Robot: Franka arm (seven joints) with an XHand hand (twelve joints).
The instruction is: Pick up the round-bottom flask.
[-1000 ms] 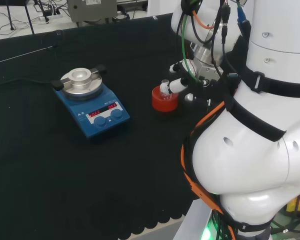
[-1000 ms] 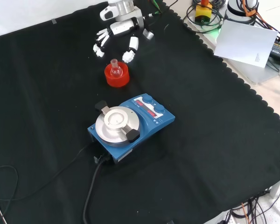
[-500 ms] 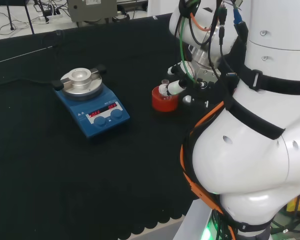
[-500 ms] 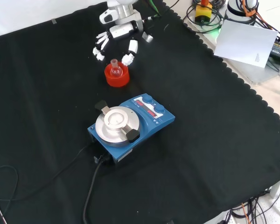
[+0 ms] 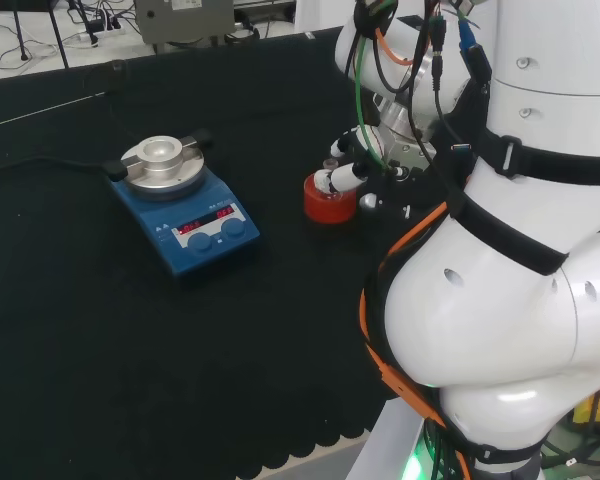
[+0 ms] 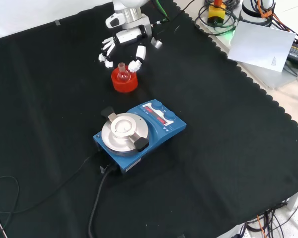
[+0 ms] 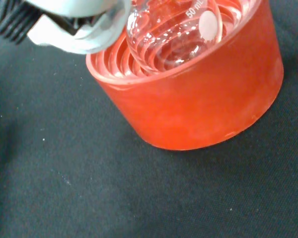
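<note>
Front view: the hand (image 6: pixel 125 39), fingers spread and holding nothing, hovers just behind the round-bottom flask (image 6: pixel 122 74) (clear glass) seated in its red stand (image 6: pixel 124 83) on the tabletop (image 6: pixel 228 148).

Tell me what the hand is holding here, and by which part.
Nothing yet. The hand is open, its fingers spread either side of the flask, which sits in the red stand.

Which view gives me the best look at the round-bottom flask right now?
The wrist view: the flask bulb sits close and large in the red stand. The front view shows it whole but small; in the head view the robot hand covers most of it.
</note>
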